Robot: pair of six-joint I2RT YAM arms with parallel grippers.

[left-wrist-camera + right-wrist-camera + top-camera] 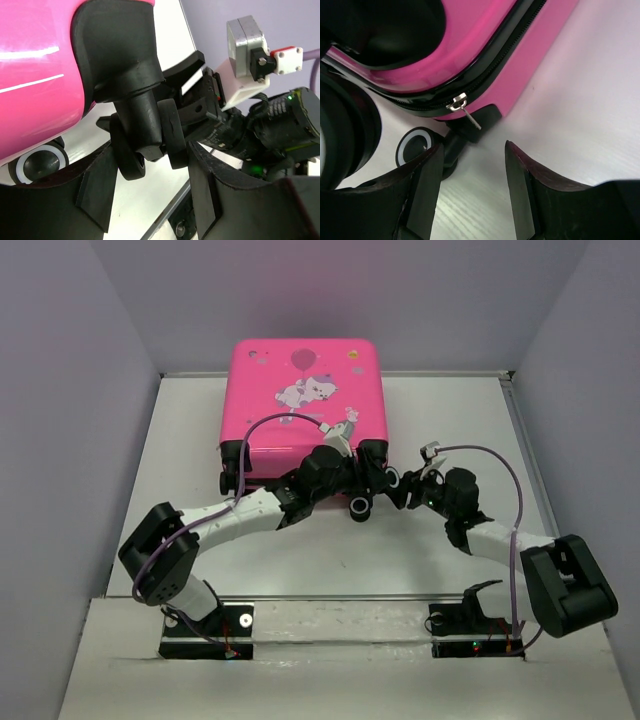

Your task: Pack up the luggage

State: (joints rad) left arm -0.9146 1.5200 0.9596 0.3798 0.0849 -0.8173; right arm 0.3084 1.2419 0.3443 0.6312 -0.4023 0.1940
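The hot-pink luggage (300, 390) lies flat and closed, lid up, at the far middle of the table. Both grippers meet at its near right corner. My left gripper (358, 485) is closed on the black twin caster wheel (150, 135) at that corner (152, 170). My right gripper (405, 487) is open and empty (474, 150), low over the table. Just beyond its jaws hangs the silver zipper pull (466, 112) on the black zipper seam of the pink shell (520, 55).
The white table (450, 420) has grey walls on the left, right and back. A white-rimmed wheel (412, 147) sits by the right gripper's left finger. The right arm's wrist and camera (250, 50) are close in front of the left gripper.
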